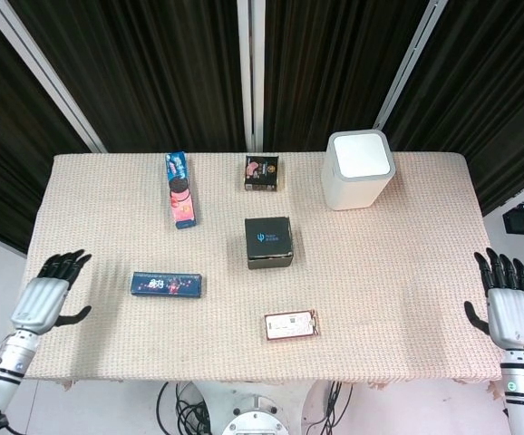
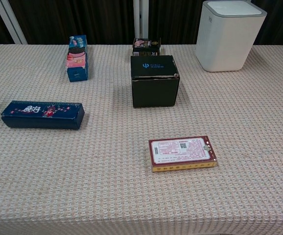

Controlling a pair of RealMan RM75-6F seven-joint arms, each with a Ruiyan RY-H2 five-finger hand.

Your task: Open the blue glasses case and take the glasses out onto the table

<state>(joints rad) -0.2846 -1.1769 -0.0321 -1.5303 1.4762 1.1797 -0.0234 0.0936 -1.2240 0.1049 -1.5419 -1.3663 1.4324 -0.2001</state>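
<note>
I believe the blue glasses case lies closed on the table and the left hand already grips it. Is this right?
Not quite. The blue glasses case lies closed on the table, but the left hand does not grip it: the head view shows it open, apart from the case.

Coarse beige waffle-weave tablecloth; glossy printed blue glasses case; matt black cardboard box; smooth white plastic bin, upper right.
</note>
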